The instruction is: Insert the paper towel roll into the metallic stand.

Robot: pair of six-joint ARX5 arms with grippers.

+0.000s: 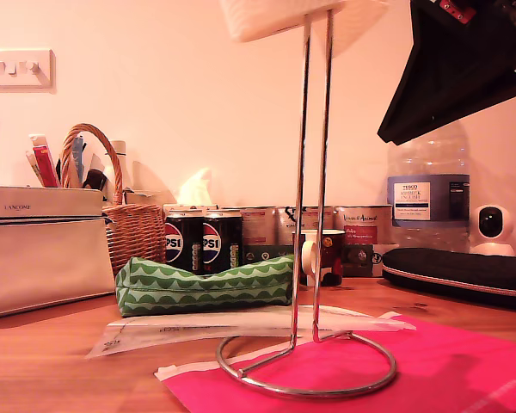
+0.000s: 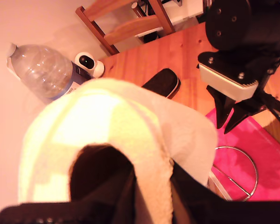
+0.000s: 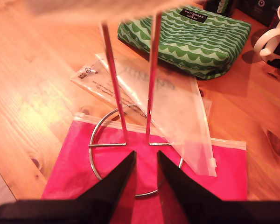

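Note:
The paper towel roll (image 1: 271,17) hangs at the top edge of the exterior view, its lower end over the tips of the metallic stand (image 1: 312,172). The stand's two chrome rods rise from a wire ring base (image 1: 305,372) lying on a pink sheet. In the first wrist view the white roll (image 2: 107,121) fills the picture. My first gripper (image 2: 149,198) is shut on its wall, one finger in the dark core. My second gripper (image 3: 146,163) hovers above the ring base (image 3: 100,140), narrowly open with nothing between its fingers. It appears as a black shape (image 1: 451,77) at the exterior view's upper right.
A pink sheet (image 1: 447,370) and a clear plastic bag (image 1: 198,327) lie under and beside the stand. Behind stand a green pouch (image 1: 206,284), Pepsi cans (image 1: 202,241), a mug (image 1: 322,256), a wicker basket (image 1: 129,224), a white box (image 1: 43,249), a water bottle (image 1: 428,189) and a black case (image 1: 460,271).

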